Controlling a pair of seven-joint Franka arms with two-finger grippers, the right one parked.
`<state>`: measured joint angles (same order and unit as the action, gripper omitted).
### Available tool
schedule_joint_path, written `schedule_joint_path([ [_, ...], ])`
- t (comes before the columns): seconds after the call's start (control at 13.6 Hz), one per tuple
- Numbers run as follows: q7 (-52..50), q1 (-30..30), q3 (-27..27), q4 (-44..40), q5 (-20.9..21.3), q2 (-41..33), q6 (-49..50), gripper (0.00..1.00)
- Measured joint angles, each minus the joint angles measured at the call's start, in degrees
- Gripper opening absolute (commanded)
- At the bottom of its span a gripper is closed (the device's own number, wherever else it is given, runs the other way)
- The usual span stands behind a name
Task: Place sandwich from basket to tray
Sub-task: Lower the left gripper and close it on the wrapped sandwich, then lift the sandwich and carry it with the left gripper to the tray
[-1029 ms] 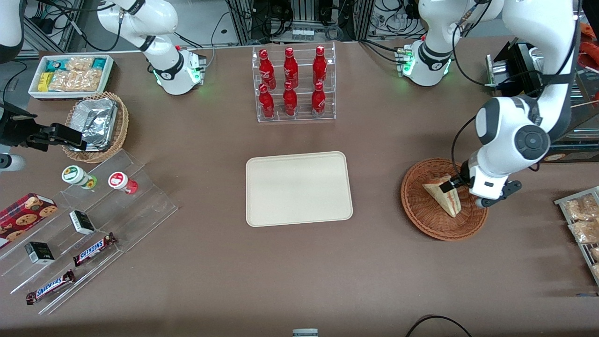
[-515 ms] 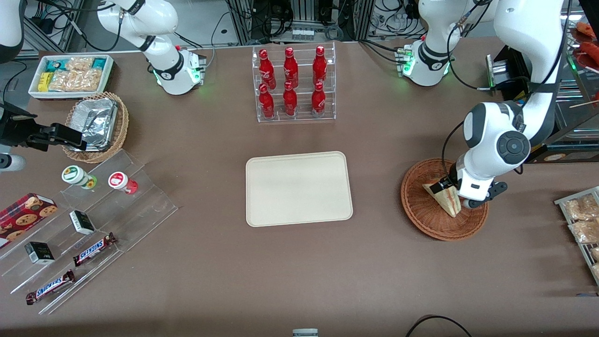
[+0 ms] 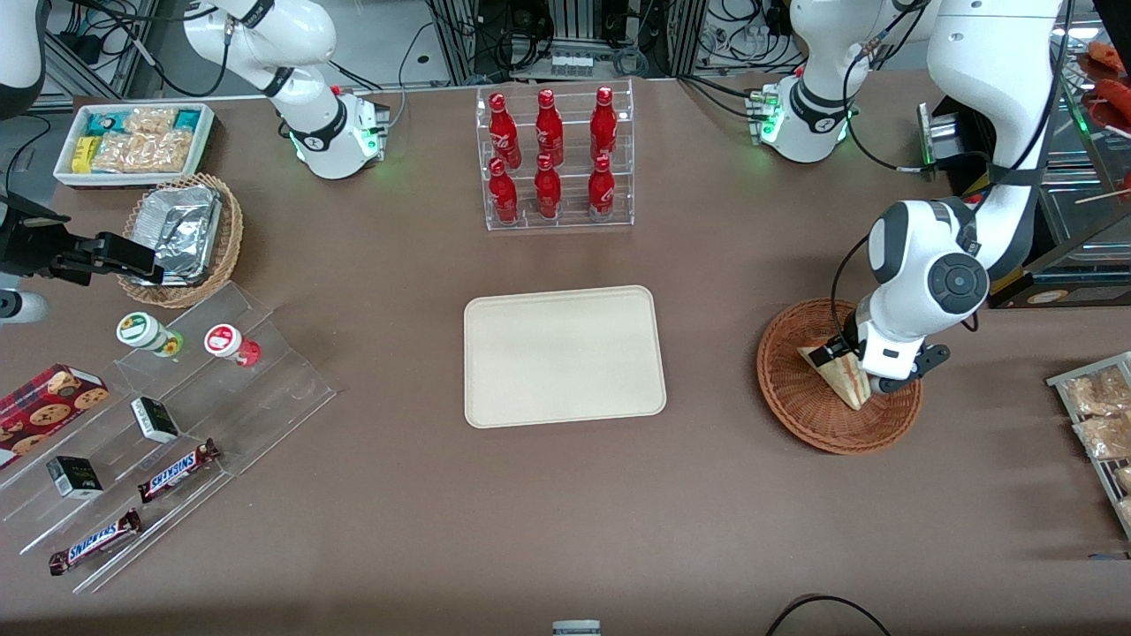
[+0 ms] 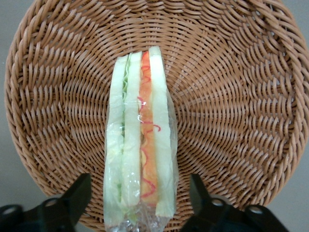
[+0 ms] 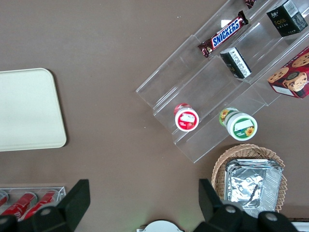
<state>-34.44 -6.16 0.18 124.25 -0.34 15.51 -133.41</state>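
Observation:
The sandwich (image 3: 839, 374) is a plastic-wrapped wedge of pale bread with green and red filling, standing on edge in the reddish-brown wicker basket (image 3: 800, 397) toward the working arm's end of the table. It also shows in the left wrist view (image 4: 140, 140), inside the basket (image 4: 231, 96). My left gripper (image 3: 850, 369) hangs low over the basket, open, with one black finger (image 4: 77, 195) on each side of the sandwich and a gap between each finger and the wrap. The cream-beige tray (image 3: 564, 355) lies flat at the table's middle, bare; it also shows in the right wrist view (image 5: 26, 110).
A clear rack of red bottles (image 3: 555, 159) stands farther from the front camera than the tray. A wire rack of bagged snacks (image 3: 1100, 420) sits at the table edge beside the basket. A tan basket with foil containers (image 3: 181, 231), a white snack bin (image 3: 134, 141) and acrylic steps with candy (image 3: 168, 415) lie toward the parked arm's end.
My left arm has shifted toward the table's middle and lowered, bringing the gripper down around the sandwich. The sandwich and basket have not moved.

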Motion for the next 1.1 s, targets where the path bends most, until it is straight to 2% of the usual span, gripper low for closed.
schedule_joint_path([
  [0.15,0.0,0.0,0.1,0.0,0.0,0.0,0.0,0.01],
  [0.51,-0.5,0.0,0.1,-0.1,0.0,-1.1,0.5,0.0],
  [0.81,-0.7,-0.4,-0.6,-2.3,0.0,-4.0,5.7,0.0],
  [1.1,-2.7,-5.9,-1.8,-4.9,0.0,-4.6,8.0,0.0],
])
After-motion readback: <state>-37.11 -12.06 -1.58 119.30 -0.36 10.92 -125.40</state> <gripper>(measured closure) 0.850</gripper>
